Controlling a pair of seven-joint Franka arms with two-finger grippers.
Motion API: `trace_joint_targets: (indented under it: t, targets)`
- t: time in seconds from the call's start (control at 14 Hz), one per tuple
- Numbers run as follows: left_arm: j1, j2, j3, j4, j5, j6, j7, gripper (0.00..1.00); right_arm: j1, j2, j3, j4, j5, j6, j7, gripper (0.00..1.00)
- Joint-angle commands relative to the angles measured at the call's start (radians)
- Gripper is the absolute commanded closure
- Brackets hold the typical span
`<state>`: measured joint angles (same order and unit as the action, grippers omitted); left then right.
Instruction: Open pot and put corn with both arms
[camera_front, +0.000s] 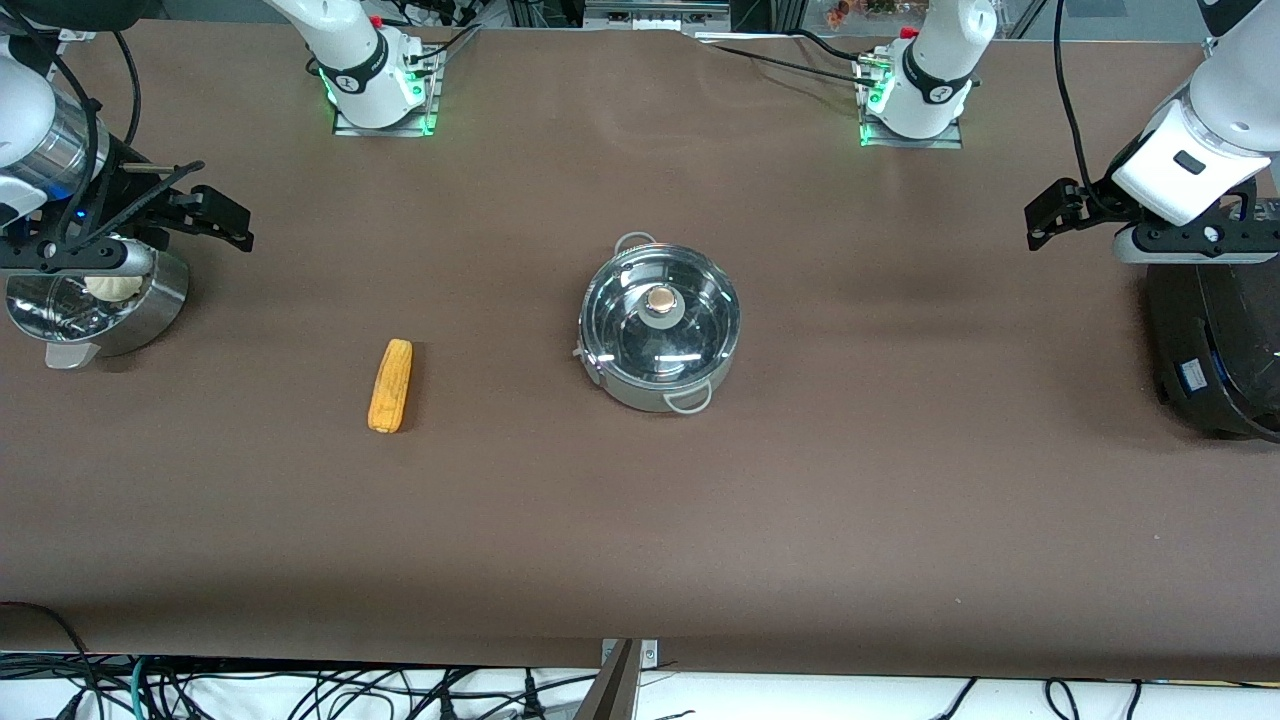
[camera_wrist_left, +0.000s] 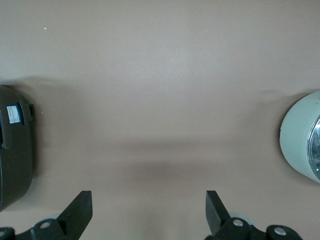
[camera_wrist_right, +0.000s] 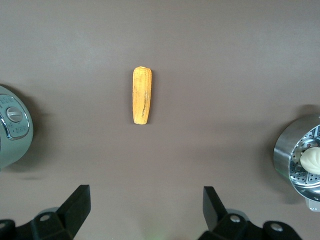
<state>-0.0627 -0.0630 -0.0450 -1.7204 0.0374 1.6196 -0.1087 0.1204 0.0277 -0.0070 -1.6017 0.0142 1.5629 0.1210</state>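
At the far left of the front view, the right gripper is held over bare table beside the steamer pot, in which a white bun is seen; in the right wrist view its fingers are spread wide with nothing between them. Lower and toward the centre of that frame, the corn is laid flat on the brown table, well apart from that gripper and nearer to the front camera than the steamer pot. At the frame's centre the pot is found, its glass lid seated with the tan knob on top. At the right edge, the left gripper is held over bare table beside a black appliance, well apart from the pot; its fingers are likewise spread and empty.
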Motion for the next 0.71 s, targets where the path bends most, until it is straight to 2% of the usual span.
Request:
trace_joint_targets:
  t: [0.0, 0.64]
  targets:
    - [-0.003, 0.017, 0.001, 0.042, -0.005, -0.027, 0.023, 0.00, 0.002, 0.006, -0.001, 0.028, -0.016, -0.012, 0.008, 0.00]
    - [0.000, 0.026, 0.001, 0.045, -0.007, -0.041, 0.024, 0.00, 0.002, 0.011, -0.001, 0.025, -0.005, -0.020, 0.006, 0.00]
